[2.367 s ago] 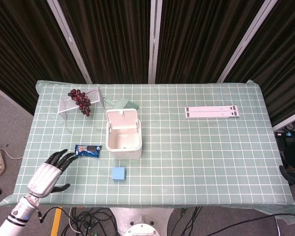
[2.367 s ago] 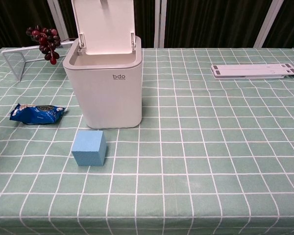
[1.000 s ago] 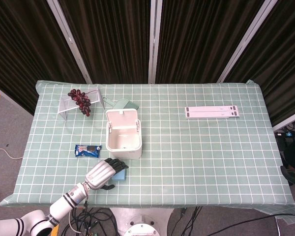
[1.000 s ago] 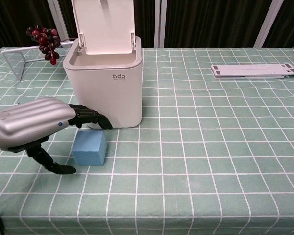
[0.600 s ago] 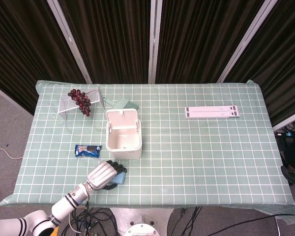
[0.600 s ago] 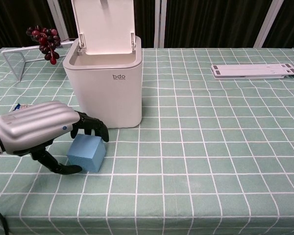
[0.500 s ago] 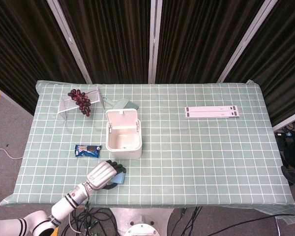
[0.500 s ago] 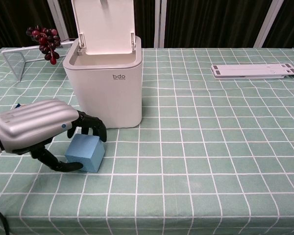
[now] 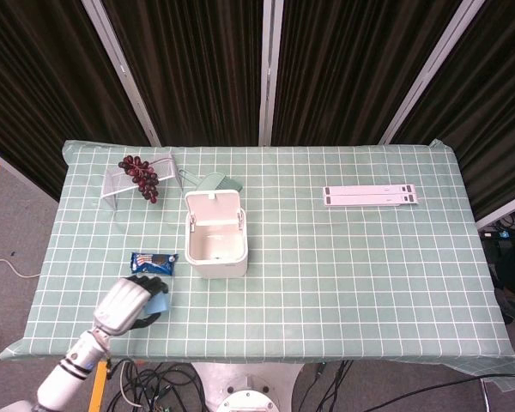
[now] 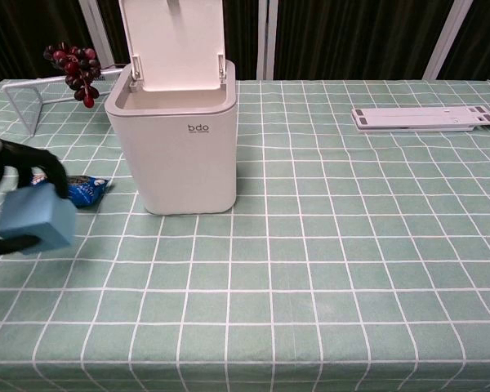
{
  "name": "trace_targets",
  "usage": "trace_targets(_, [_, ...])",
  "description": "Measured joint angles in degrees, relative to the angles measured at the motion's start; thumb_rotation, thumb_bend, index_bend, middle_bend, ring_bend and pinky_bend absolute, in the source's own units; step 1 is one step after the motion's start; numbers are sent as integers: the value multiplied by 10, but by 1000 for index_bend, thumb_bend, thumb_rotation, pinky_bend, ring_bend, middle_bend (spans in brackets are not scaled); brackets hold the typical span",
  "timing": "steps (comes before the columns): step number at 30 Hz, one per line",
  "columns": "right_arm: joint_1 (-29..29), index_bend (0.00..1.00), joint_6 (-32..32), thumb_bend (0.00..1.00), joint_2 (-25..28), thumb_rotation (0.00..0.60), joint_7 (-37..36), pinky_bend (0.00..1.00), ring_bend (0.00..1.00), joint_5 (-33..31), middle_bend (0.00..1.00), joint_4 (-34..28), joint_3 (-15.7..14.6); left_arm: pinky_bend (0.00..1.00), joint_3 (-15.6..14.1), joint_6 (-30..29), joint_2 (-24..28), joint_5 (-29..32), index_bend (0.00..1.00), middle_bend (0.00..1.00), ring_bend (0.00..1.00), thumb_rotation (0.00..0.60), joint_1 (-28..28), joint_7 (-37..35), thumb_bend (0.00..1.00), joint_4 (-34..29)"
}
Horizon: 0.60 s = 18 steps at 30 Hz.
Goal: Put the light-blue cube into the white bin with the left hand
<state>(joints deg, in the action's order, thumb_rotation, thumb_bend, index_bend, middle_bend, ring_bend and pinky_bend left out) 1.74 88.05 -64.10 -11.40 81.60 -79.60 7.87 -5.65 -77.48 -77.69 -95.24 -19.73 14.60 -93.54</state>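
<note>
Gripping the light-blue cube (image 10: pixel 37 220) between dark fingers (image 10: pixel 33 160) and thumb, the left hand (image 9: pixel 129 303) has carried it up off the green checked cloth (image 10: pixel 327 269) and away to the left, where half a second ago it sat just in front of the white bin (image 10: pixel 178 143). Just behind the cube lies the blue snack packet (image 9: pixel 154 263). The bin stands unmoved, lid up. Farther back are the grapes (image 9: pixel 140 175) on their wire rack (image 9: pixel 116 184) and, far right, the white flat stand (image 9: pixel 370 196). The right hand is out of sight.

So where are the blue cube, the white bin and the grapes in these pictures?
light-blue cube (image 10: pixel 37 219), chest view, its front face.
white bin (image 10: pixel 188 159), chest view, its front wall.
grapes (image 9: pixel 142 178), head view, middle of the bunch.
</note>
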Motion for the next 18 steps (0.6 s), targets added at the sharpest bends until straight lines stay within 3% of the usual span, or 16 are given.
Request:
trace_targets(4, [2, 0, -2, 176, -3, 600, 3, 0, 0, 1, 0, 0, 0, 633, 10, -69, 56, 21, 463, 539, 545, 600, 36, -1, 356, -23])
trace_targets(8, [3, 0, -1, 176, -3, 600, 9, 0, 0, 3, 0, -4, 1, 633, 45, -116, 100, 35, 463, 539, 546, 600, 53, -20, 357, -43])
trace_targets(13, [2, 0, 2, 177, -2, 600, 11, 0, 0, 0, 0, -7, 3, 633, 84, -124, 124, 27, 460, 538, 545, 600, 40, -64, 357, -66])
trace_targets(18, [2, 0, -3, 177, -2, 600, 9, 0, 0, -7, 0, -4, 5, 640, 108, -108, 112, -11, 460, 539, 545, 600, -1, -103, 356, -71])
